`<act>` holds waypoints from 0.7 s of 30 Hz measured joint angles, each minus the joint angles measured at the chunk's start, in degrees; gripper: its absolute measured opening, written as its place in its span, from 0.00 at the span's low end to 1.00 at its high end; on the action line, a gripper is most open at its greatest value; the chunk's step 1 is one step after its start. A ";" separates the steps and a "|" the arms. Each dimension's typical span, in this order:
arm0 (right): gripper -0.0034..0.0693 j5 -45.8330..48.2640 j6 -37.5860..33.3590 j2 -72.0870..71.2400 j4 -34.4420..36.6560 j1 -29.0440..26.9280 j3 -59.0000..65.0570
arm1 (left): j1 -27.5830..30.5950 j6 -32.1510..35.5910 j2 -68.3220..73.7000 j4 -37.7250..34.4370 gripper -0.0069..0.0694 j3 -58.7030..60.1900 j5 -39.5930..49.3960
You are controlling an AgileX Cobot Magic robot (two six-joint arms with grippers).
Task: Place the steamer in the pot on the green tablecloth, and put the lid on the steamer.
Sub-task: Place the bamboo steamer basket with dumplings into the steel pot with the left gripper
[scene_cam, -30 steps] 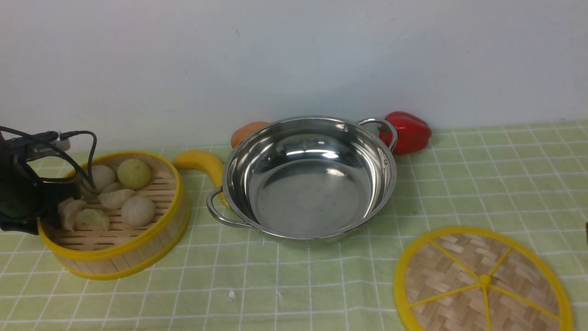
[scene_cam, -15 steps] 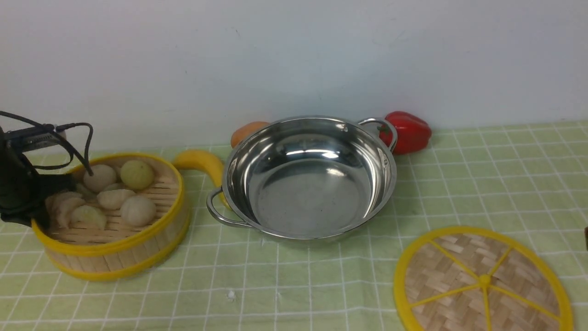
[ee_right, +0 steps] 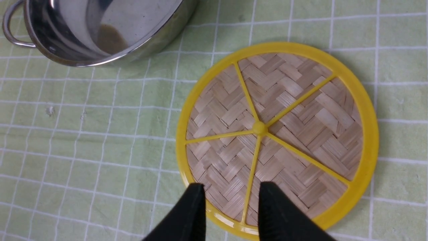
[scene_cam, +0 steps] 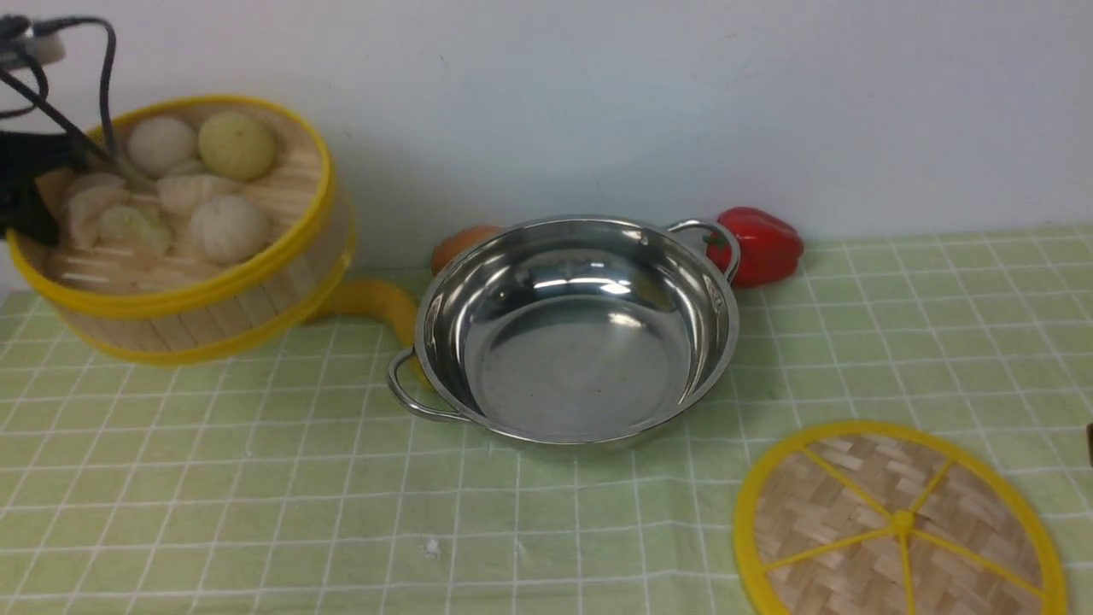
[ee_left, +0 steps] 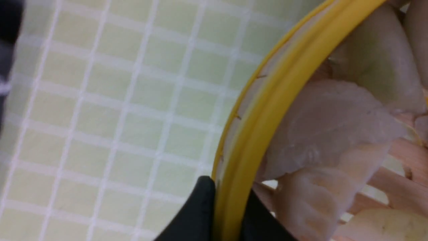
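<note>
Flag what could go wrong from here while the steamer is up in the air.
1. The left pincer clamps the steamer at one spot on its rim, and the basket hangs tilted. It could pivot or slip and spill the dumplings.
2. The pot looks barely wider than the steamer, so a tilted or off-centre lowering may catch its edge.
3. The banana lies between steamer and pot, so a low carry could hit it.

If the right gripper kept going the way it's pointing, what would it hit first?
Probably the lid, near its yellow rim: the open right gripper points down at it, though the gap is unclear.
</note>
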 joint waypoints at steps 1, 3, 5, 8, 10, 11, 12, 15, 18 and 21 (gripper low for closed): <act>0.38 0.00 0.00 0.00 0.00 0.00 0.00 | -1.70 0.71 0.00 -1.23 0.13 -0.65 -0.07; 0.38 0.00 0.00 0.00 0.00 0.00 0.00 | -6.42 1.21 0.00 -2.77 0.13 -1.06 -0.07; 0.38 0.00 0.00 0.00 0.00 0.00 0.00 | -12.65 1.21 0.48 -3.19 0.13 -1.35 -0.01; 0.38 0.00 0.00 0.00 0.00 0.00 0.00 | -21.43 0.57 2.20 -1.42 0.13 -1.54 -0.08; 0.38 0.00 0.00 0.00 0.00 0.00 0.00 | -26.28 -0.45 4.09 1.85 0.13 -1.53 -0.74; 0.38 0.04 0.00 0.00 0.00 0.00 0.00 | -28.55 -0.94 5.14 4.23 0.13 -1.53 -1.46; 0.38 0.25 0.00 0.00 0.00 0.00 0.00 | -31.03 -2.20 7.20 7.32 0.13 -1.53 -2.55; 0.38 1.20 0.00 0.00 0.00 0.00 0.00 | -33.54 -4.82 11.40 12.78 0.13 -1.53 -6.04; 0.38 2.23 0.00 0.00 0.00 0.00 0.00 | -33.78 -7.15 14.14 12.32 0.13 -1.47 -9.20; 0.38 2.84 0.00 0.00 0.00 0.00 0.00 | -33.78 -7.99 14.98 11.00 0.13 -1.53 -11.58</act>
